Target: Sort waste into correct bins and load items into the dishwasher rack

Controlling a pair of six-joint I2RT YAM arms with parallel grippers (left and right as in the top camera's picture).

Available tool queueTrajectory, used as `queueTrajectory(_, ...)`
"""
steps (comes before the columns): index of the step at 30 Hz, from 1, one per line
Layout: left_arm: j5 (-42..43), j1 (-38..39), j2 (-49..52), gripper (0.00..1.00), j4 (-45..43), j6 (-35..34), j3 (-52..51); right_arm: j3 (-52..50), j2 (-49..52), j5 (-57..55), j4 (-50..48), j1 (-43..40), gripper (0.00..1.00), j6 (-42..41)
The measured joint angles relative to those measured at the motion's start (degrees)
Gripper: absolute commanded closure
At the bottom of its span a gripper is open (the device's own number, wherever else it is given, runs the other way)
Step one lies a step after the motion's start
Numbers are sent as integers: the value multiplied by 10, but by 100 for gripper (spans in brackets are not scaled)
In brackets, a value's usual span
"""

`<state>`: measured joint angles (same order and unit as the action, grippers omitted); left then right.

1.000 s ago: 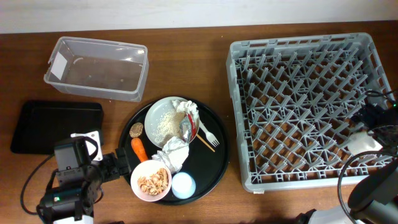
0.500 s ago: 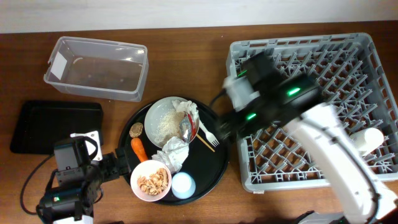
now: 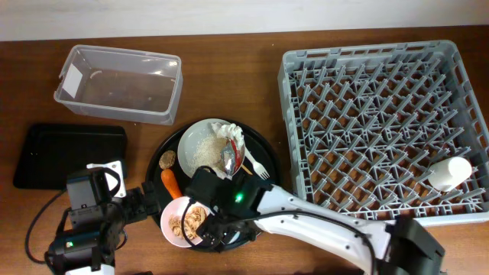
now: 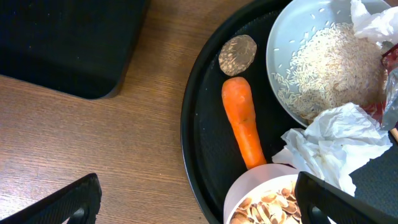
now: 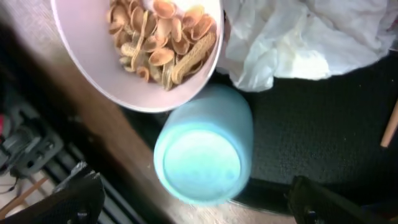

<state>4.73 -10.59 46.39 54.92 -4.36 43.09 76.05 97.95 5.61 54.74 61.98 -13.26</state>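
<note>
Brown wooden worktop (image 3: 229,69) holds everything. The right hand (image 5: 199,202) is wide open, with the pale blue cup (image 5: 202,158) just in front of it, touching the pink bowl (image 5: 99,81). The left hand (image 4: 199,202) is open too, and the orange carrot piece (image 4: 242,121) lies ahead of it.

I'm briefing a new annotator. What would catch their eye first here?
The big grey dishwasher rack fills the right side, with one white cup near its right edge. At centre the round black tray is crowded: a white plate of rice, crumpled tissues, a carrot. The right end effector hangs open over the pale blue cup, beside the pink bowl of peanuts.
</note>
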Motion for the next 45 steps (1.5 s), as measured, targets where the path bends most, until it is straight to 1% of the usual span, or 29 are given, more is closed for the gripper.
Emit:
queueTrajectory(5,0,0,0,1,2,0,0,0,59,-9,-28,1,1,-5)
queueTrajectory(6,0,0,0,1,2,0,0,0,67,-11,-28,1,2,-5)
queueTrajectory(7,0,0,0,1,2,0,0,0,75,-12,-28,1,7,-5)
queueTrajectory(8,0,0,0,1,2,0,0,0,80,-12,-28,1,14,-5)
queueTrajectory(9,0,0,0,1,2,0,0,-1,83,-13,-28,1,16,-6)
queueTrajectory(11,0,0,0,1,2,0,0,-1,84,-13,-27,1,23,-9)
queueTrajectory(17,0,0,0,1,2,0,0,-1,84,-13,-21,1,27,-13)
queueTrajectory(23,0,0,0,1,2,0,0,-1,84,-15,-19,1,35,-18)
queueTrajectory(30,0,0,0,1,2,0,0,-1,83,-17,-18,1,39,-18)
queueTrajectory(31,0,0,0,1,2,0,0,-1,83,-17,-18,1,42,-18)
queueTrajectory(34,0,0,0,1,2,0,0,0,81,-20,-17,1,46,-17)
queueTrajectory(41,0,0,0,1,2,0,0,-1,58,-17,-12,-2,49,-18)
queueTrajectory(45,0,0,0,1,2,0,0,-1,15,-17,5,-33,50,-18)
